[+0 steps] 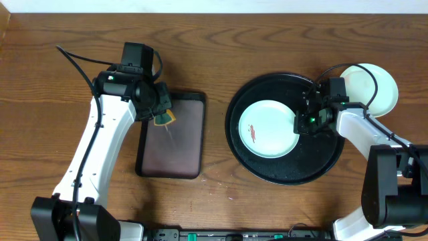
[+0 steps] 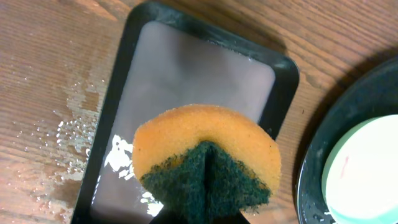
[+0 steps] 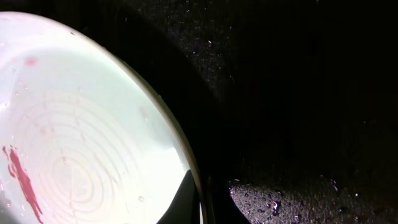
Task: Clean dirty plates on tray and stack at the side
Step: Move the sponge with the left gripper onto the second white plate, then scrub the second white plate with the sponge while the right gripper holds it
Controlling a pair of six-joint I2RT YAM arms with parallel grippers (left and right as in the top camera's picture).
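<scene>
1. Wood-grain table (image 1: 40, 67) fills the frame. Nearest us, at the lower edge, sit both arm bases: 2 arms, 1 gripper each.
2. Left of centre, the L gripper (image 1: 162, 114) is clamped on the sponge (image 2: 205, 162), which is orange w/ a green scour face and buckled by the pinch. It hangs over the rectangular tray (image 1: 190, 134), which has a wet film on it. We judge it's held there so drips fall in that tray and not on the wood, though some droplets (image 2: 74, 130) lie on the wood beside it anyway.
3. Right of centre, the round black tray (image 1: 294, 171) carries 1 mint plate (image 1: 267, 130). A red-brown smear (image 1: 253, 132) shows on the plate's left half, so it's not clean yet.
4. The R gripper (image 1: 304, 120) is at that plate's right rim, closed. In the wrist view the rim runs down beside a dark fingertip (image 3: 183, 200). We read this as a pinch on the rim, prob. to steady the plate for scrubbing.
5. Farthest, in the upper right and off the round tray just beside its rim, are the side plates (image 1: 368, 84): pale yellow on top, w/ a mint edge peeking out at the right. This is the stacking spot, we judge.
6. Count:
   - 1 sponge
   - 2 trays (1 round, 1 rect.)
   - 1 plate on the round tray
   - approx. 2 plates stacked aside, though we can't be sure of the lower one
</scene>
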